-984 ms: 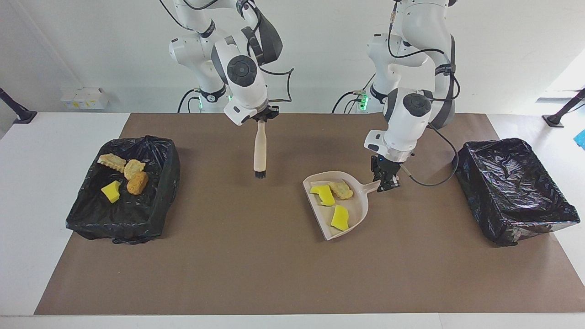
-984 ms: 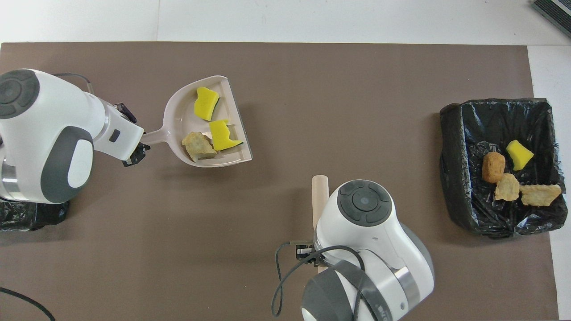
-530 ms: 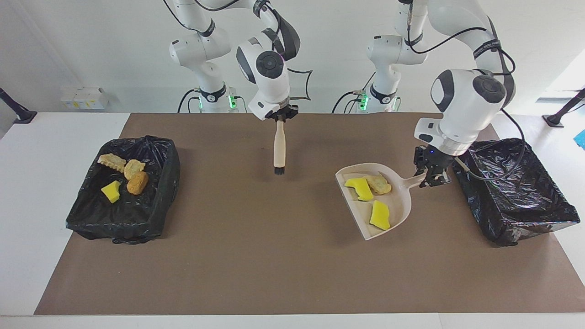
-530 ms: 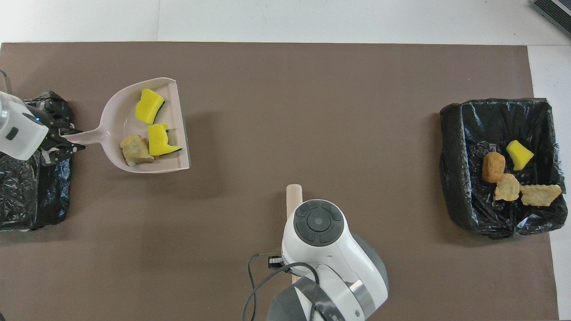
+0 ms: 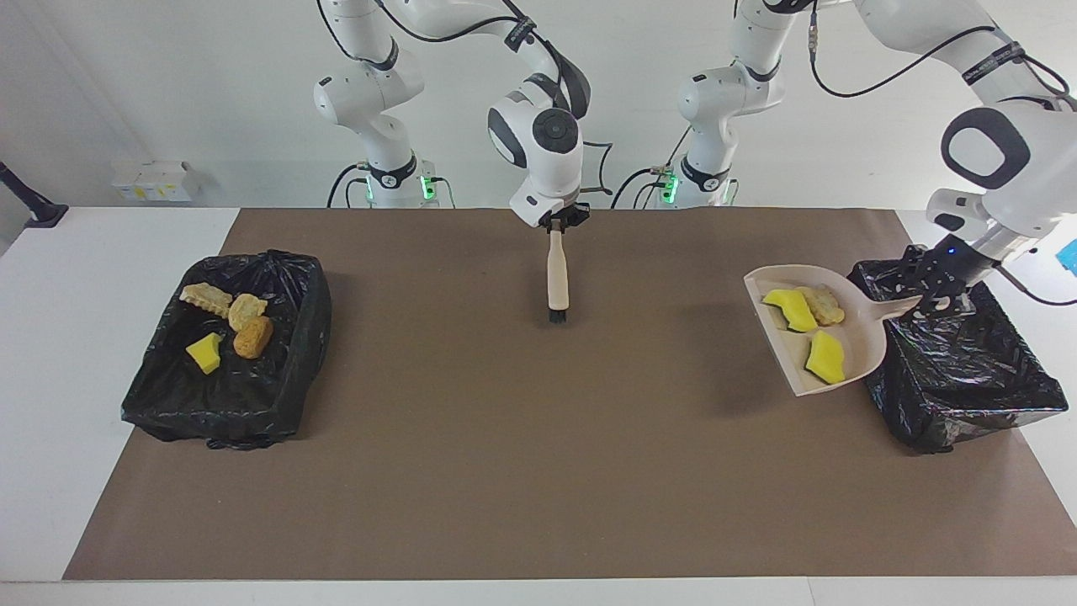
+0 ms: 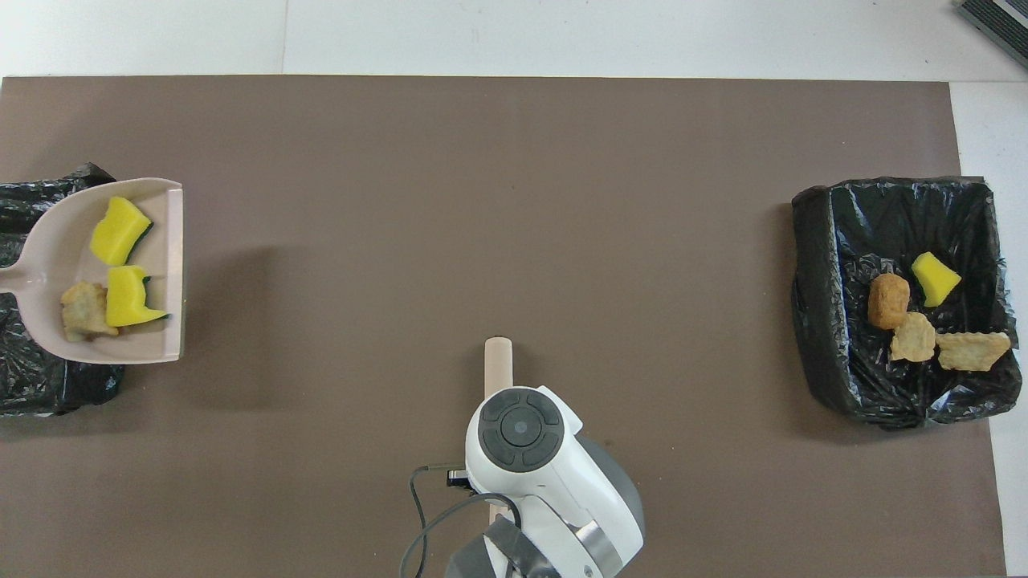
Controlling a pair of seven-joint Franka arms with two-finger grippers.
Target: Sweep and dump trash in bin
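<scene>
My left gripper (image 5: 930,299) is shut on the handle of the beige dustpan (image 5: 858,332), held up in the air. The pan (image 6: 48,241) hangs over the rim of the black-lined bin (image 5: 968,379) at the left arm's end of the table, its handle over the bin. In the pan lie three pieces of trash: two yellow chunks (image 5: 789,310) (image 5: 825,356) and a tan piece (image 5: 824,306). My right gripper (image 5: 562,225) is shut on a wooden brush (image 5: 556,278) that hangs bristles down over the mat's middle. The overhead view does not show my left gripper.
A second black-lined bin (image 5: 278,370) stands at the right arm's end of the table with several tan, brown and yellow pieces (image 6: 889,301) in it. A brown mat (image 5: 505,463) covers the table between the two bins.
My left arm has lifted the loaded dustpan off the mat and carried it toward the bin at its end. My right arm has lowered the brush and moved it sideways toward the mat's middle.
</scene>
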